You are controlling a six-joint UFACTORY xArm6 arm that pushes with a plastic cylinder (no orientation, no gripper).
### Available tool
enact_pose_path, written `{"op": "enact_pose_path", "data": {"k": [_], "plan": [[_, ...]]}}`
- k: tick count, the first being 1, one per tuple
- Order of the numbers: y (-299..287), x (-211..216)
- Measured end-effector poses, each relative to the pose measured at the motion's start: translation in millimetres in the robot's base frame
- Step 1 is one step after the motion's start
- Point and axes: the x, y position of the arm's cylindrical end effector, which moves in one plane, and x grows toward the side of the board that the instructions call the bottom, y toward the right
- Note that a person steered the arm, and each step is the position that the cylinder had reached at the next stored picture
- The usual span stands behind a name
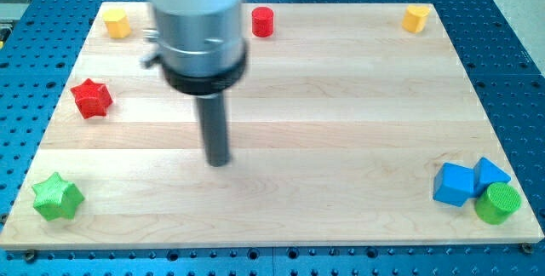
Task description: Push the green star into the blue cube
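Observation:
The green star (57, 197) lies at the board's bottom left corner. The blue cube (454, 184) sits near the bottom right corner, far to the star's right. A second blue block (491, 175) touches the cube's right side, and a green cylinder (497, 203) stands just below that block. My tip (220, 162) rests on the board left of centre, up and to the right of the green star and well apart from it. It touches no block.
A red star (91, 98) lies near the left edge. A yellow block (117, 23) sits at the top left, a red cylinder (263, 21) at the top centre, a yellow block (415, 18) at the top right. The wooden board (341, 131) lies on a blue perforated table.

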Motion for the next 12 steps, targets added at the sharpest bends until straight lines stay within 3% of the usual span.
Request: {"op": "enact_pose_path", "data": {"k": [3,4,5,6,7,9,10,12], "plan": [[-189,-22],[-209,-22],[-211,-17],[-210,72],[-209,96],[-139,66],[-137,66],[-75,24]]}}
